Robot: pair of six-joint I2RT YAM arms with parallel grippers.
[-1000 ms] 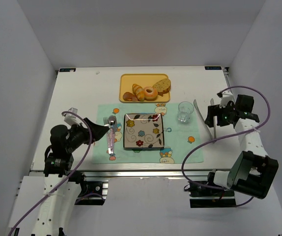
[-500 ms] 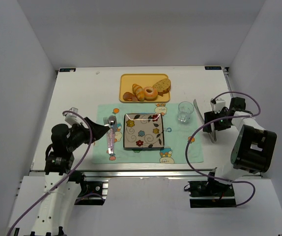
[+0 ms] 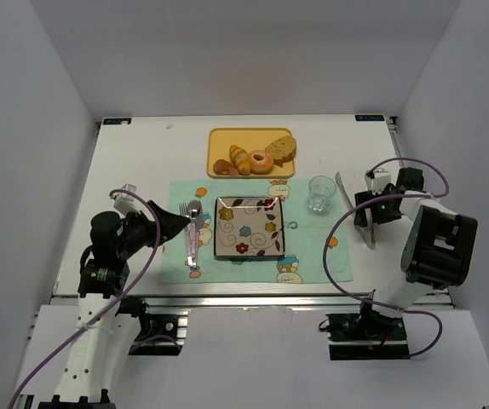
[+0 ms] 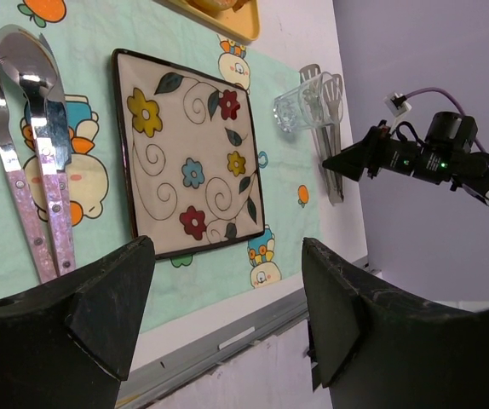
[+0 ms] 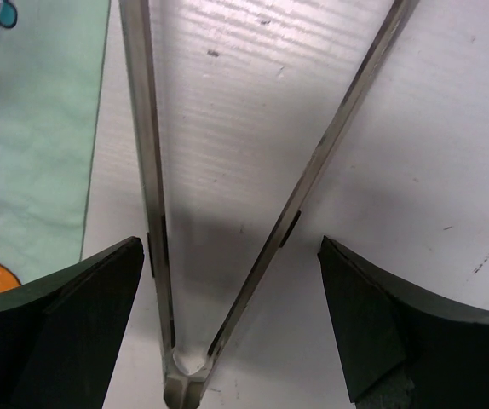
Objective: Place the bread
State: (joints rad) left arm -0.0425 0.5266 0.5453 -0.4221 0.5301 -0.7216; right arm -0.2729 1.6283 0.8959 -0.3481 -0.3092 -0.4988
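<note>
The bread (image 3: 221, 167) is a small reddish-brown roll at the left end of the yellow tray (image 3: 219, 136), beside a croissant (image 3: 239, 158). My right gripper (image 3: 365, 204) hangs low over metal tongs (image 3: 365, 228) lying on the table to the right of the placemat. In the right wrist view the tongs (image 5: 146, 170) spread in a V between my open right gripper (image 5: 227, 256), with their hinge near the bottom edge and both fingers apart from them. My left gripper (image 4: 227, 256) is open and empty above the placemat's left end; in the top view the left gripper (image 3: 172, 227) sits left of the cutlery.
A flowered square plate (image 3: 250, 227) lies on the mint placemat (image 3: 313, 247), with a fork (image 4: 6, 145) and spoon (image 4: 31, 85) to its left. A clear glass (image 3: 320, 193) stands between the plate and the tongs. A doughnut (image 3: 261, 161) and a bread slice (image 3: 282, 149) share the tray.
The right arm has folded in and its gripper has come down over the tongs, staying open. The left arm has barely moved.
</note>
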